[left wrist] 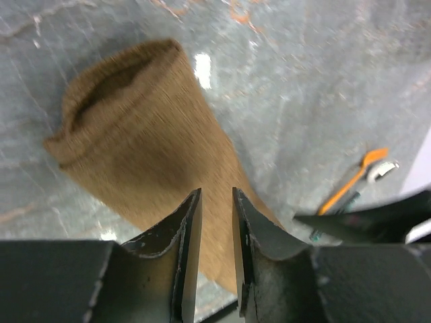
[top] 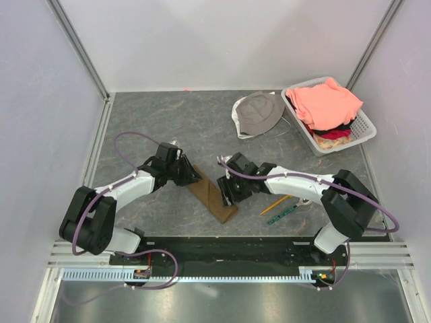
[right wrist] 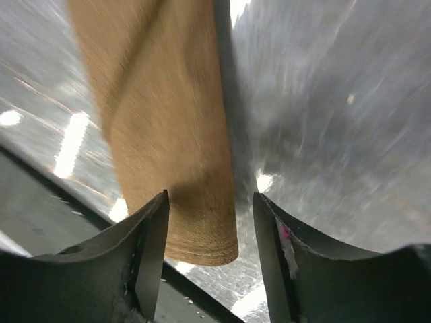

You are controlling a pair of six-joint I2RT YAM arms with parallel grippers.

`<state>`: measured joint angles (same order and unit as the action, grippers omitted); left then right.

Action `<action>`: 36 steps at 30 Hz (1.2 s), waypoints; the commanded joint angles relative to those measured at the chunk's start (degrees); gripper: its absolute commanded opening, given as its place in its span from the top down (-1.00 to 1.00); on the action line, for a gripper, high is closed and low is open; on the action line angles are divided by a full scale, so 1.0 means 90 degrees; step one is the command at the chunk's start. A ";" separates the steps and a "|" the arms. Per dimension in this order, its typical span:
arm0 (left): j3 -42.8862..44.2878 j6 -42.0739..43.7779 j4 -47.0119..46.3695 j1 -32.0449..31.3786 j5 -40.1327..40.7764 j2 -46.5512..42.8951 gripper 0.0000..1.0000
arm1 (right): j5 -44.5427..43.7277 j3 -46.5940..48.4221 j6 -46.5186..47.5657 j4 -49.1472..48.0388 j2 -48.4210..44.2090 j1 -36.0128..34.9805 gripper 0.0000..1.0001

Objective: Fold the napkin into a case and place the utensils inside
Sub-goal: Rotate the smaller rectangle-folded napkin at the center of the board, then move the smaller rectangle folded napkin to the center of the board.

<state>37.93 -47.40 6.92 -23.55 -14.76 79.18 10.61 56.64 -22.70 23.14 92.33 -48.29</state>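
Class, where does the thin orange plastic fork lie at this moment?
In the top view, the thin orange plastic fork lies right of centre, beside the slim green patterned utensil, right of the folded brown cloth packet.

**Bright, even light above; soft and smeared at the wrists**

The top view is bright, evenly lit from overhead and sharp throughout; shadows on the grey desk [top: 168, 121] are faint and short. In the left wrist view, white glare spots sit on the desk beside the case [left wrist: 148, 155], whose weave is slightly smeared. The right wrist view is heavily blurred; glare shows as bright streaks; the case casts a dark shadow along its right edge.
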 commanded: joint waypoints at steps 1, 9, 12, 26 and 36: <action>0.0190 -0.0056 -0.0583 0.0029 0.0516 0.0391 0.38 | -0.0963 -0.0745 -0.0505 -0.0498 -0.0298 -0.0366 -0.18; 0.0238 0.0285 -0.0593 0.0126 0.1229 0.0841 0.38 | -0.2107 -0.0581 0.0041 -0.0549 0.0063 0.0082 -0.12; 0.0394 0.0432 -0.0486 0.0165 0.1240 0.0871 0.38 | -0.1853 -0.0299 0.0314 -0.0725 0.0258 0.0297 -0.14; 0.0209 0.0618 0.0149 0.0185 0.0919 -0.0478 0.33 | -0.3258 0.0905 -0.1040 0.1236 -0.0121 0.0599 -0.96; 0.0415 0.0159 -0.0270 0.0175 0.0635 0.1085 0.49 | -0.3425 -0.0414 -0.2457 0.2643 -0.2482 0.2347 -0.89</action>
<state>40.58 -44.05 6.92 -21.74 -6.92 85.49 -16.99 56.58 -37.80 39.33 78.43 -30.04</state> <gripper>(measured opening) 0.262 0.976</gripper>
